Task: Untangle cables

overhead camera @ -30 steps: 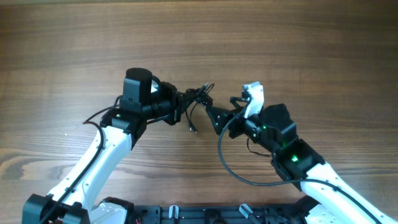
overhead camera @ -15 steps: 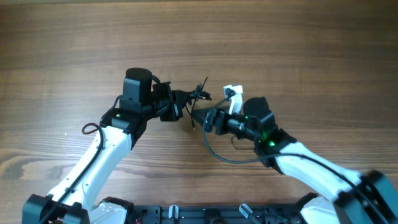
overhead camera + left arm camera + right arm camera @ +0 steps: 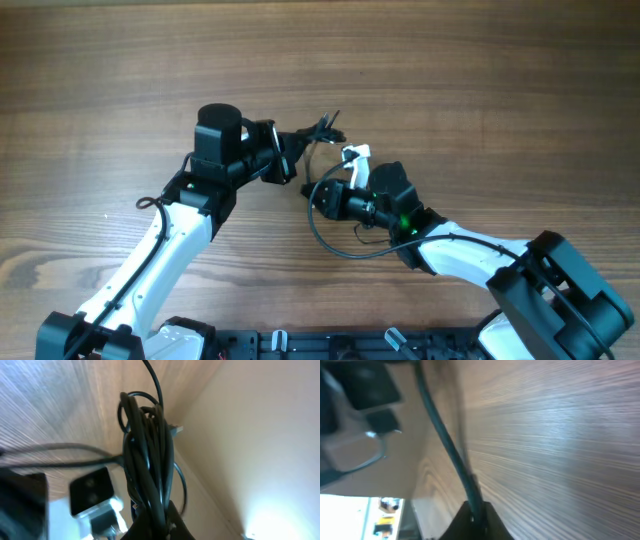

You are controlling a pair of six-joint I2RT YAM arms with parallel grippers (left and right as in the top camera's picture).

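The cables (image 3: 324, 130) are a small tangled bundle of thin black cords held above the wooden table. My left gripper (image 3: 301, 146) is shut on the bundle. In the left wrist view the looped cords (image 3: 148, 455) rise straight out of the closed left gripper (image 3: 156, 522). My right gripper (image 3: 313, 192) sits just below and right of the bundle. It is shut on one strand (image 3: 445, 445) that runs up and left from the right gripper (image 3: 474, 519). The cords' plug ends cannot be made out.
The right arm's own thicker black wire (image 3: 335, 247) loops over the table below the grippers. The left arm's wire (image 3: 150, 203) curls at its elbow. A black base rail (image 3: 330, 345) runs along the near edge. The two wrists are close together.
The right arm swung left toward the bundle and its gripper went from open to shut on a strand. The left gripper kept its hold, shifting slightly up.
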